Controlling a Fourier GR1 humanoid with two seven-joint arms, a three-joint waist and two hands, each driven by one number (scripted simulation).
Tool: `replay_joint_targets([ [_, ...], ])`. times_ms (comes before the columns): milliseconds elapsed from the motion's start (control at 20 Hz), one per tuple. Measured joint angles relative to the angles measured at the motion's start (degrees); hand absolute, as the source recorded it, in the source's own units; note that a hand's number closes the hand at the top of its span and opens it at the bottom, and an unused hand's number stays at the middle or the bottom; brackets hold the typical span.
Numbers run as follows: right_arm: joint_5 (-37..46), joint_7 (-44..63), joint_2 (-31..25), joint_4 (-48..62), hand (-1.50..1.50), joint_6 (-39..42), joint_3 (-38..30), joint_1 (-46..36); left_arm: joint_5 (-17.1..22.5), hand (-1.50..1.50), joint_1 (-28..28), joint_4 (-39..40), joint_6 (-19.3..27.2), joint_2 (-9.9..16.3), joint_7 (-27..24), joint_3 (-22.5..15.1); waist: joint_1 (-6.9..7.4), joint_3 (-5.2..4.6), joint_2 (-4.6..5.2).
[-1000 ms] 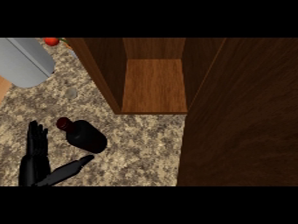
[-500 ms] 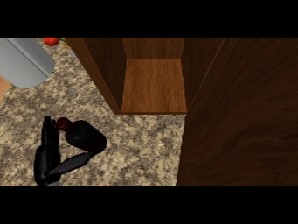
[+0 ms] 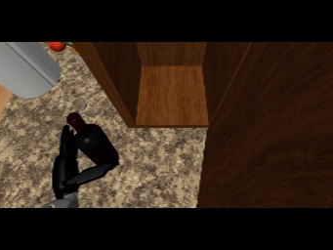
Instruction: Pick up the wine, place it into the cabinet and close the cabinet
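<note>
The hand (image 3: 68, 168) at the lower left, the only one in view, now has the wine (image 3: 93, 144) between its fingers and thumb: the fingers lie straight up along the bottle's left side, and the thumb bends in under its lower right side. So the hand has closed around the dark bottle, which stands on the speckled table (image 3: 155, 166) with its neck pointing up and a little left. One second ago the hand lay open beside the bottle, with fingers and thumb spread apart; half a second ago it was already closing in. I judge that the grasp is now made, or almost made, and that the lift comes next.

To the right of the bottle and further up is the open cabinet (image 3: 173, 97), its wooden shelf bare. The bottle is near its front edge but still outside it. At the far right the cabinet door (image 3: 277, 127) stands open and fills that side; it has not moved between the frames. The grey cylinder (image 3: 21, 66) at the upper left also kept its place.
</note>
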Motion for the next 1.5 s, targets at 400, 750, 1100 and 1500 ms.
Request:
replay_joint_targets([
  [400, 0.09, -0.32, -0.10, 0.16, -1.50, 0.37, 0.35, 0.29, 3.96, 1.50, -3.74, 10.55, -7.25, -1.29, -6.44, 3.29, -0.10, -0.02, 0.03],
  [750, 0.10, -0.53, -0.14, -0.01, -1.50, 0.47, 0.51, 1.05, 3.48, 1.50, -7.97, 18.05, -9.81, -0.74, -11.30, 3.93, -0.07, 0.15, -0.09],
  [1100, -0.15, -0.61, -0.04, 0.19, -1.50, 0.31, -0.05, 0.62, 3.19, 1.50, -6.47, 21.51, -17.46, 3.44, -16.45, 4.26, 0.01, 0.11, -0.12],
  [1500, -0.58, -0.58, -0.26, 0.42, -1.50, 1.05, -1.03, 1.05, 4.47, 1.50, -4.21, 22.65, -27.20, 5.61, -21.75, 4.84, 0.12, 0.11, -0.11],
])
